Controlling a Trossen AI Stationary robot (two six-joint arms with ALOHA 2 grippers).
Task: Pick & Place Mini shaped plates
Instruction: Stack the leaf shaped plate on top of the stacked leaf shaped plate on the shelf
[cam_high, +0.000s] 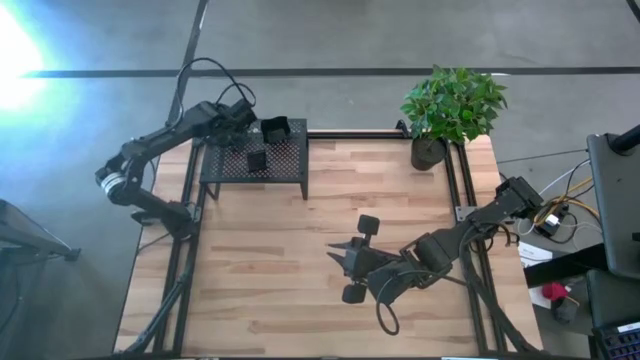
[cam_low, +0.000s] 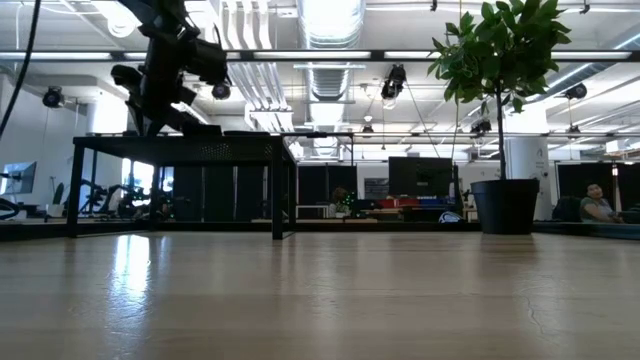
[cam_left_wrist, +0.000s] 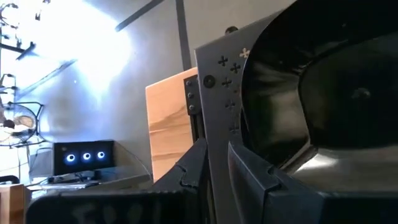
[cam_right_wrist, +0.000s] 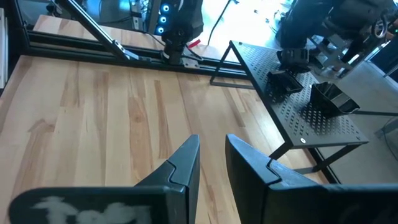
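Two mini shaped plates (cam_high: 257, 159) sit on the perforated stand (cam_high: 290, 165); a third square plate (cam_high: 275, 127) is by the left gripper (cam_high: 250, 124), grip undeterminable. Right gripper (cam_high: 345, 262) hovers mid-table, slightly parted, empty. Remaining plates are not visible.

I find no lettering I can read anywhere — no word, brand or number. Pale smudged marks sit on the housing behind my right gripper's fingers (cam_right_wrist: 211, 165) and fainter ones behind my left gripper's fingers (cam_left_wrist: 217, 171), both too blurred to make out. The perforated stand (cam_left_wrist: 214, 87) shows only small cross-shaped cut-outs beside its holes — not characters. A dark monitor on a desk shows three glowing rings, no text.
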